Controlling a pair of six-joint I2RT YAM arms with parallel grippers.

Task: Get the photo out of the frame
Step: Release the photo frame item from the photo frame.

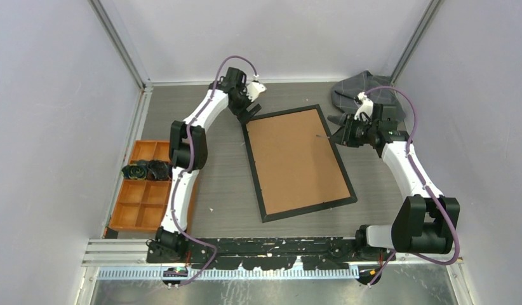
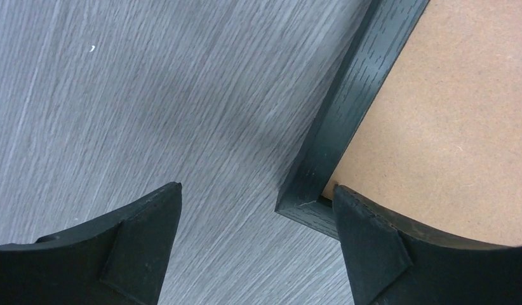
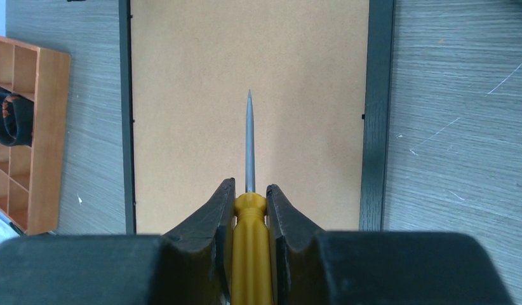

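Lying face down near the middle of the bench (image 1: 214, 171), the frame (image 1: 300, 163) showed only its brown backing board (image 3: 182, 95) and thin black border. The photo could not be seen in any view; it was presumably under that board. The frame's long axis ran from far to near, skewed so the near end sat further right.

The left claw (image 1: 250, 113) hung at the frame's far left corner with its jaws spread wide. In its wrist view one finger (image 2: 373, 248) sat over the board just inside the corner and the other (image 2: 141, 238) over bare bench outside it, so the corner lay between them. Whether either finger touched could not be told.

The right claw (image 1: 342, 135) was pressed tight on a yellow-handled tool (image 3: 249, 248) at the frame's right edge, toward the far end. The grey shaft (image 3: 249, 140) pointed left across the board, at right angles to the long axis. That arm looked better placed to pry at the backing.

Open bench lay on both long sides. An orange compartment tray (image 1: 133, 216) stood well apart at the left, and a grey cloth (image 1: 366, 89) lay in the far right corner, close behind the right claw, which left less room there.
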